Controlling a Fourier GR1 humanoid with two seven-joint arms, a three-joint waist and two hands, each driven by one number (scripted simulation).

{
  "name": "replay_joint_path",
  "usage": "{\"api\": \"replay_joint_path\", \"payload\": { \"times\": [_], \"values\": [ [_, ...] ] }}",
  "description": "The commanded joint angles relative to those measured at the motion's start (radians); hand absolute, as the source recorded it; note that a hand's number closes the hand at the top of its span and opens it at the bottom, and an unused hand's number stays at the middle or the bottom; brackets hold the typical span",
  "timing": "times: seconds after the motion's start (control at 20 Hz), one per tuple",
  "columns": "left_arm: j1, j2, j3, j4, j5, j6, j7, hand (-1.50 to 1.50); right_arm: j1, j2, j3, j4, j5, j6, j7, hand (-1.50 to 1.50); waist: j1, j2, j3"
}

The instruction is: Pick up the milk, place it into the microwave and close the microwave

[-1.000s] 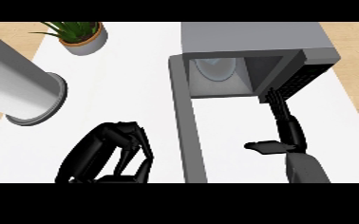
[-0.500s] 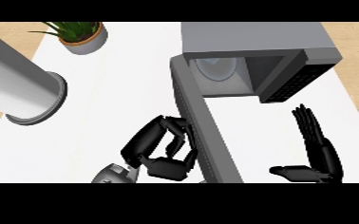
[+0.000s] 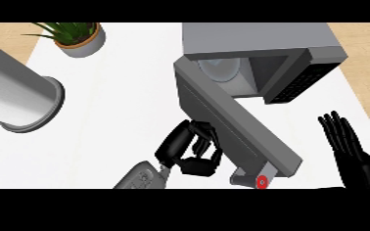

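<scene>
At the counter's (image 3: 123, 93) right half, the microwave (image 3: 260, 39) stands with its door (image 3: 239, 127) swung partway out, the free edge toward the view's lower edge.

**Milk, location.** No milk shows on the counter or in either hand. A pale rounded shape (image 3: 220, 71) sits inside the cavity. It may be the milk or the turntable, and the view does not settle which.

**Milk, appearance.** Only that pale, grey-white patch is visible, with no label, cap or outline to read.

**Milk, handling (judgement).** A milk container is probably moderately heavy, with thin walls that yield and contents that slosh. It is best taken round the mid-body and kept upright.

**Door, handling (judgement).** The door is a stiff, hinged panel. It swings most easily when pushed on the outer face near the free edge.

**Hands.**
- The left hand (image 3: 192, 149) is against the door's outer face, fingers curled, with nothing in them.
- The right hand (image 3: 347, 149) rests at the lower right edge, fingers straight and up, holding nothing, well apart from the door.
</scene>
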Motion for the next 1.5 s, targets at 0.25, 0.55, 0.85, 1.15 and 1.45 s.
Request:
{"api": "replay_joint_path", "payload": {
  "times": [0.25,0.55,0.85,1.15,1.45],
  "values": [
    [-0.174,-0.003,-0.178,0.242,0.304,0.197,-0.098,1.50,0.086,-0.029,0.028,-0.269,-0.123,0.090,0.119,-1.50,-0.048,0.012,-0.002],
    [-0.240,-0.003,-0.279,0.219,0.440,0.277,-0.126,1.50,0.078,-0.067,0.027,-0.361,-0.217,0.132,0.218,-1.50,-0.083,0.017,-0.003],
    [-0.313,-0.003,-0.254,0.216,0.567,0.367,-0.168,1.50,0.054,-0.095,0.053,-0.413,-0.238,0.155,0.269,-1.50,-0.122,0.027,-0.005],
    [-0.378,-0.003,-0.209,0.215,0.680,0.528,-0.171,1.50,0.002,-0.160,0.007,-0.420,-0.278,0.173,0.301,-1.50,-0.143,0.033,-0.004],
    [-0.489,-0.003,-0.191,0.273,0.769,0.584,-0.145,-1.50,-0.049,-0.183,-0.026,-0.417,-0.323,0.164,0.324,-1.50,-0.175,0.045,-0.001]
  ]
}}
